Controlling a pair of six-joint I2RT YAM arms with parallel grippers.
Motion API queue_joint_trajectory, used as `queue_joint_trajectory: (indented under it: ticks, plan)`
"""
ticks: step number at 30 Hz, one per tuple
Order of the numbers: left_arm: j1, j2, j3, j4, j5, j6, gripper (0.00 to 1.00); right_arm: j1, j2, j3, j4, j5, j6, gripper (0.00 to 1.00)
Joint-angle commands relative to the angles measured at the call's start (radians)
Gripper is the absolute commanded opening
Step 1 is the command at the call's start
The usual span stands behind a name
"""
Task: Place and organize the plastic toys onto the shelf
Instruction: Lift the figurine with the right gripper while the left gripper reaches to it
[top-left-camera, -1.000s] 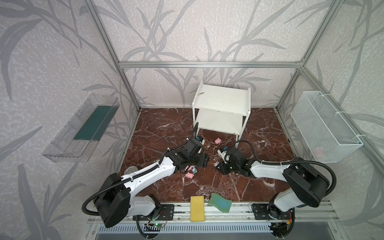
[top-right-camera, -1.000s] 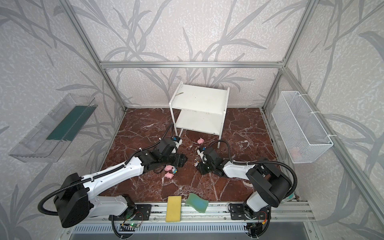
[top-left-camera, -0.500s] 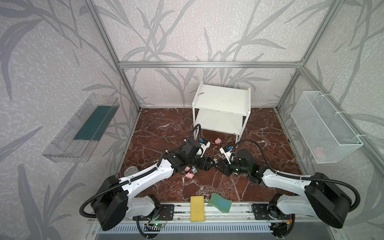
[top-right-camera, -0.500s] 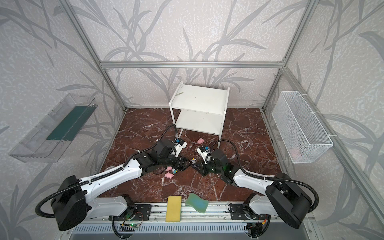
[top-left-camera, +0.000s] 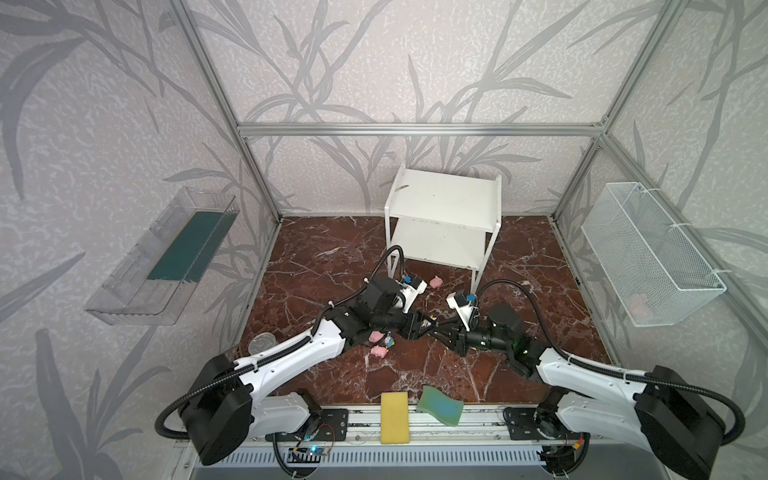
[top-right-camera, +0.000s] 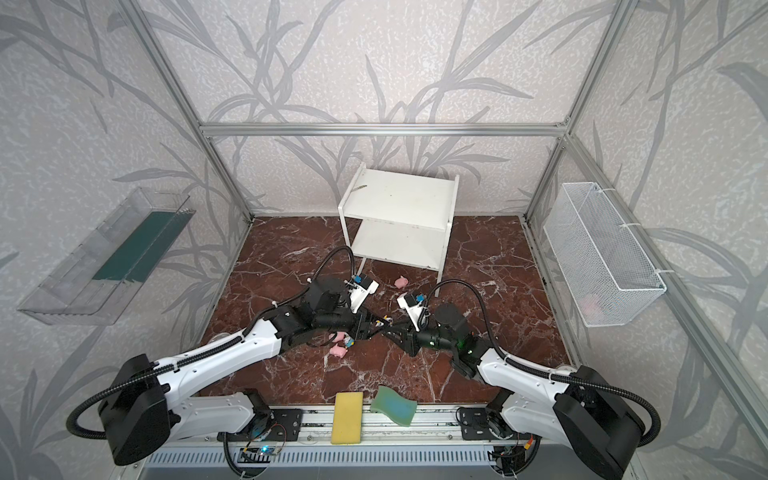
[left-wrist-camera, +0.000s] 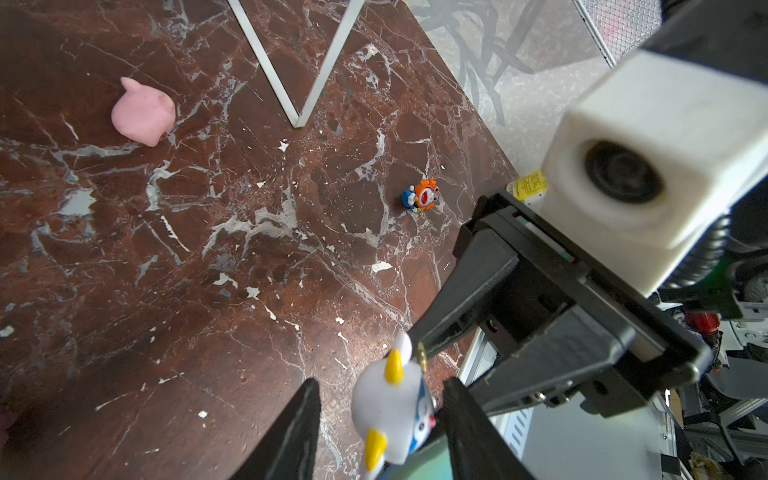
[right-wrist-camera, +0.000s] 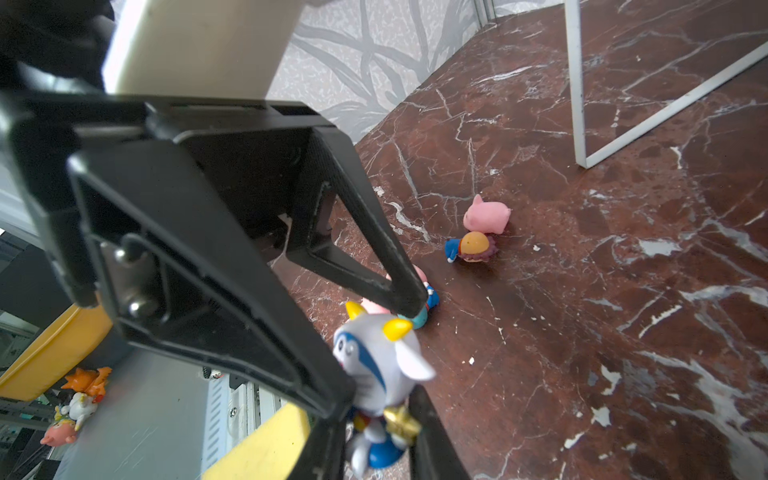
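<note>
Above the middle of the floor my right gripper (right-wrist-camera: 374, 440) is shut on the legs of a white figurine (right-wrist-camera: 378, 365) with yellow horns and a blue stripe. My left gripper (left-wrist-camera: 381, 382) faces it with its jaws on either side of the figurine's head (left-wrist-camera: 390, 415), a gap showing on both sides. In a top view the two grippers meet tip to tip (top-left-camera: 434, 323). On the floor lie a pink pig (top-left-camera: 436, 282), two more pigs (top-left-camera: 379, 351) with a blue figurine (top-left-camera: 388, 341), and an orange figurine (left-wrist-camera: 422, 197). The white shelf (top-left-camera: 446, 199) stands behind, with nothing on its boards.
A yellow sponge (top-left-camera: 394, 417) and a green sponge (top-left-camera: 440, 405) lie on the front rail. A wire basket (top-left-camera: 648, 253) hangs on the right wall, a clear tray (top-left-camera: 166, 257) on the left wall. A shelf leg (right-wrist-camera: 577, 83) stands close behind the grippers.
Both grippers have come together over the middle, the right one carrying the white figurine. The left jaws have narrowed around its head.
</note>
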Motion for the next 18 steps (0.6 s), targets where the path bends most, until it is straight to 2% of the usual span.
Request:
queue_joint_trajectory:
  ticks: [1,4,12,18]
  plan:
    - [0.003,-0.006,-0.002,0.017,0.043,0.005,0.50,0.007,-0.028,-0.015,0.065,-0.019,-0.005,0.19]
    - [0.004,0.005,0.002,0.020,0.064,0.003,0.49,0.008,-0.044,-0.019,0.071,-0.017,-0.011,0.19]
    - [0.003,0.010,0.015,0.020,0.078,0.005,0.33,0.010,-0.063,-0.023,0.063,-0.002,-0.022,0.20]
    - [0.004,0.014,0.021,0.017,0.082,0.005,0.25,0.014,-0.067,-0.024,0.054,0.013,-0.030,0.24]
